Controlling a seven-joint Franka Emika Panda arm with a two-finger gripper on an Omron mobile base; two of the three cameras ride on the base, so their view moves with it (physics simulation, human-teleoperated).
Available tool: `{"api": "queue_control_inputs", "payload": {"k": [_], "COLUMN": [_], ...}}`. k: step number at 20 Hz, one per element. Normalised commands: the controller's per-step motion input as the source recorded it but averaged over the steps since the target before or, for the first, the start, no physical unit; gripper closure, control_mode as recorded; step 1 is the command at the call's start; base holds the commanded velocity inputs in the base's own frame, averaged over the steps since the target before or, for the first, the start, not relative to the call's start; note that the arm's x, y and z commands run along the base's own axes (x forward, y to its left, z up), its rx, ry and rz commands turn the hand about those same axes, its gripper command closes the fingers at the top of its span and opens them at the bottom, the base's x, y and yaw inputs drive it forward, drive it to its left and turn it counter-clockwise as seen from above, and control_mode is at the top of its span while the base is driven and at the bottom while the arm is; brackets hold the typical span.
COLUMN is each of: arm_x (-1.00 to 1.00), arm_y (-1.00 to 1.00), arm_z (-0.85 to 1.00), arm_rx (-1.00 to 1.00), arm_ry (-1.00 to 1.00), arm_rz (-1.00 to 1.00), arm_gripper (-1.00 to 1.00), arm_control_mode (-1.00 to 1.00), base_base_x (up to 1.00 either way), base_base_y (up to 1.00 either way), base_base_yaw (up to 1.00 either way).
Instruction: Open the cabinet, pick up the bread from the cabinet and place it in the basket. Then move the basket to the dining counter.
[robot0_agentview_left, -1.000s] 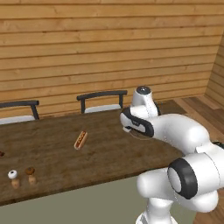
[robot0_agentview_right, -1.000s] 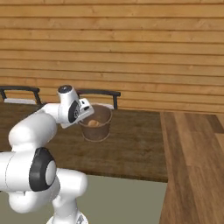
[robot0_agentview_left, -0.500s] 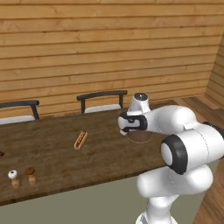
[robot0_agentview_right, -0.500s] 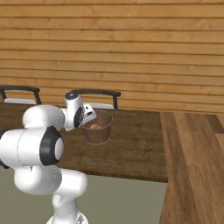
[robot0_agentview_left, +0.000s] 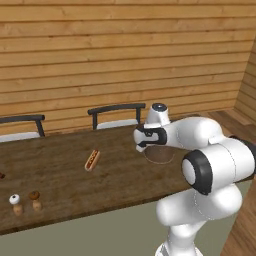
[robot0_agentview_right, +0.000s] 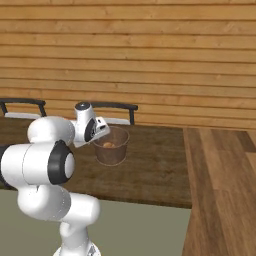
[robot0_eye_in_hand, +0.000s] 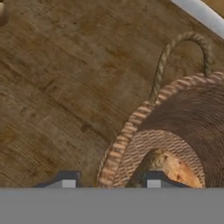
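Note:
The brown woven basket (robot0_agentview_right: 111, 147) stands on the dark wood dining counter (robot0_agentview_right: 155, 170), near its right end. The golden-brown bread (robot0_agentview_right: 108, 145) lies inside it, and it shows on the basket's floor (robot0_eye_in_hand: 173, 167) in the hand view. My gripper (robot0_agentview_right: 102, 131) hangs at the basket's left rim (robot0_eye_in_hand: 124, 135). Its fingertips (robot0_eye_in_hand: 65, 183) stand apart on either side of that rim, with a gap showing, so it is open. A rope loop (robot0_eye_in_hand: 175, 57) rises from the rim. The cabinet is out of view.
A hot dog (robot0_agentview_left: 91, 160) lies further left on the counter, and two small shakers (robot0_agentview_left: 25, 202) stand near its front left edge. Black-backed chairs (robot0_agentview_left: 116, 109) line the far side before a plank wall. A wooden floor (robot0_agentview_right: 220, 190) runs past the counter's right end.
The basket has come down a little onto the counter while the arm's elbow swung round. The jaws, shut on the rim before, have parted.

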Motion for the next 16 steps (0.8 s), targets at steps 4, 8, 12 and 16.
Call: {"api": "queue_control_inputs", "payload": {"k": [4, 8, 12, 16], "arm_x": [0.0, -0.06, -0.58, -0.94], "arm_y": [0.02, -0.02, 0.0, 0.0], "arm_z": [0.0, 0.51, 1.0, 0.98], "arm_rx": [-0.01, -0.01, -0.01, 0.0], "arm_ry": [0.03, 0.03, 0.0, 0.09], "arm_rz": [0.0, -0.03, -0.18, -0.23], "arm_gripper": [-1.0, -1.0, -1.0, -1.0], "arm_control_mode": [-1.0, -1.0, -1.0, -1.0], "base_base_x": [0.0, 0.0, 0.0, 0.0], "base_base_y": [0.0, 0.0, 0.0, 0.0], "base_base_yaw": [0.0, 0.0, 0.0, 0.0]}}
